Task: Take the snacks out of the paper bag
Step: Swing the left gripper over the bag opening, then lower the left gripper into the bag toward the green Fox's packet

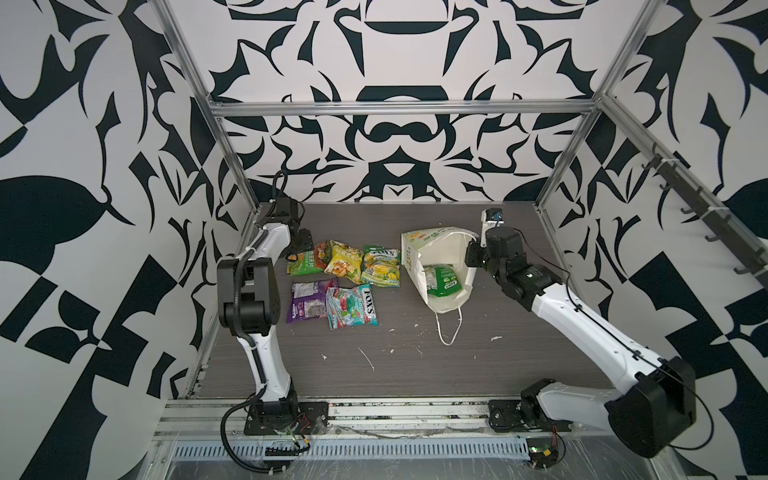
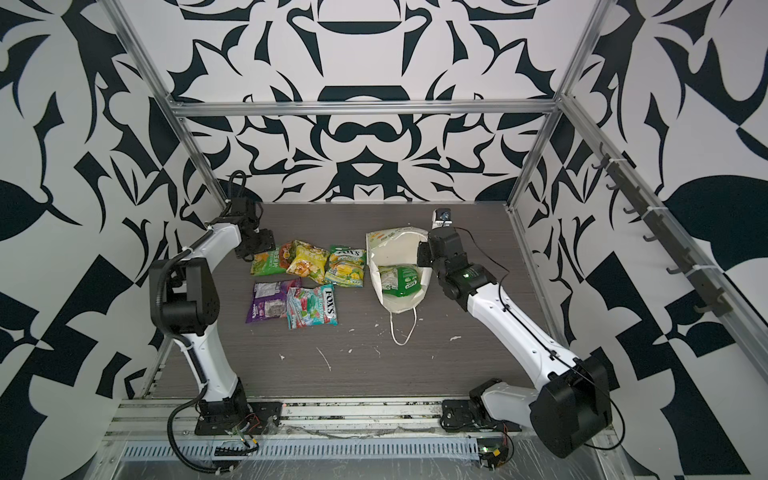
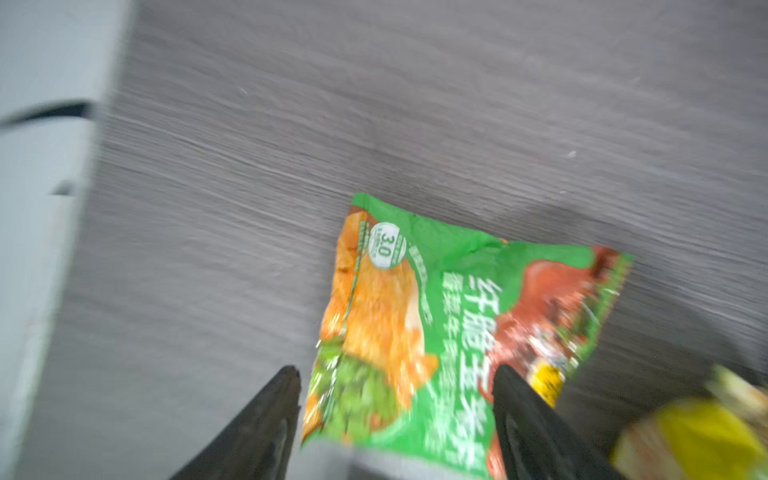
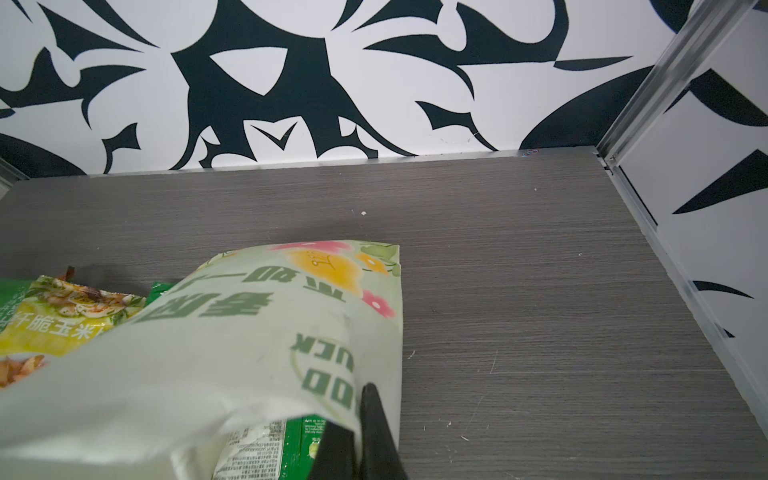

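- Left gripper [image 3: 395,370] hangs wide over a snack [image 3: 436,291] — loose, parked beside the others [image 1: 349,266].
- Right gripper [image 4: 361,411] pinches bag [image 4: 249,353] rim — mouth propped for the last snack [image 1: 442,280].

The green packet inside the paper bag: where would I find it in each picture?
Both top views: green packet right of centre, in the open mouth of the paper bag.
Left wrist view: not in it.
Right wrist view: packet at bottom edge, under the bag's wall.
Shared landmark: the paper bag, absent from left wrist.
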You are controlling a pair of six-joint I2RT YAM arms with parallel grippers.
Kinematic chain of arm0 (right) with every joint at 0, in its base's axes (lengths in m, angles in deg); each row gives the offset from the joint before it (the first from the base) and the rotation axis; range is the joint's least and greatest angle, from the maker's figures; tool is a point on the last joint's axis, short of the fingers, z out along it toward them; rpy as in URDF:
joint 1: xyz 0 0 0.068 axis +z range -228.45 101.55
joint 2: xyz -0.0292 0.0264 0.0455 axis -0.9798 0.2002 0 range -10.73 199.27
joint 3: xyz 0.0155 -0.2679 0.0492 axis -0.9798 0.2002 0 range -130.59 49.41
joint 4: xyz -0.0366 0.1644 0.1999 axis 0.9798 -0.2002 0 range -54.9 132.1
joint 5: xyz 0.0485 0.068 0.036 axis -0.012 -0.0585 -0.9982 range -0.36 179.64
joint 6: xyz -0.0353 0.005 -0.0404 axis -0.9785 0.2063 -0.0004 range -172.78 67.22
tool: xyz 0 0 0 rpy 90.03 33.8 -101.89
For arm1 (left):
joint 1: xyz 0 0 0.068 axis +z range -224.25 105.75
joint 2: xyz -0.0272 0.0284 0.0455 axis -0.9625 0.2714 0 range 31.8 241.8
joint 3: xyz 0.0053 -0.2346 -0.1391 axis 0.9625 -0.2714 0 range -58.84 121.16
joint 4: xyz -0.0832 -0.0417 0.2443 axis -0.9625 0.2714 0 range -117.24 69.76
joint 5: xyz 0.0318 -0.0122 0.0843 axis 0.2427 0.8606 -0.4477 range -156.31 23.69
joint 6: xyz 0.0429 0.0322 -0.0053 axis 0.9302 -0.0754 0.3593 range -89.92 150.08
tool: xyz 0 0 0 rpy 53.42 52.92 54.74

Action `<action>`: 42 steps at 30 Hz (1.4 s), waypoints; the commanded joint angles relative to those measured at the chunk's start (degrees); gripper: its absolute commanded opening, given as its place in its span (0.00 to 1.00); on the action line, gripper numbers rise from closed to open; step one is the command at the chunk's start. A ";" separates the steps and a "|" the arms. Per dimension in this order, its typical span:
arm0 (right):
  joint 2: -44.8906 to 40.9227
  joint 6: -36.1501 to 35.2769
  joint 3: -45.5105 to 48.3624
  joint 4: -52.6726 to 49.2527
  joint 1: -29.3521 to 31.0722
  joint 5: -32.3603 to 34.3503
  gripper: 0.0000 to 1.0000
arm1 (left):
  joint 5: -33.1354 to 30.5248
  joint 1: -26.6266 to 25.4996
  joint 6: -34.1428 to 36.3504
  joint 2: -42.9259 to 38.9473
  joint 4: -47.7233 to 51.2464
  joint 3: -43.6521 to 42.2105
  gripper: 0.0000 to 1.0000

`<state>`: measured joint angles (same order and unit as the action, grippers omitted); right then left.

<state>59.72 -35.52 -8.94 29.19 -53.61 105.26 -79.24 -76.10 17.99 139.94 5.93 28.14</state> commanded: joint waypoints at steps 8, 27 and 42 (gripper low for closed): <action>-2.42 -3.61 -3.76 -7.41 -0.10 -9.68 0.00 | 9.09 -26.72 16.84 -25.93 -9.44 -6.49 0.73; -3.22 -2.46 -2.55 -6.28 -0.05 -13.58 0.00 | 11.30 -53.44 39.24 -24.03 -22.95 -21.44 0.65; -3.31 -2.38 -1.70 -4.30 -0.05 -12.98 0.00 | 6.54 -53.48 49.66 -6.16 -13.57 -7.25 0.65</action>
<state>57.56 -38.56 -10.36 21.43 -54.16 93.19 -71.35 -129.50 64.50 132.38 -11.05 18.45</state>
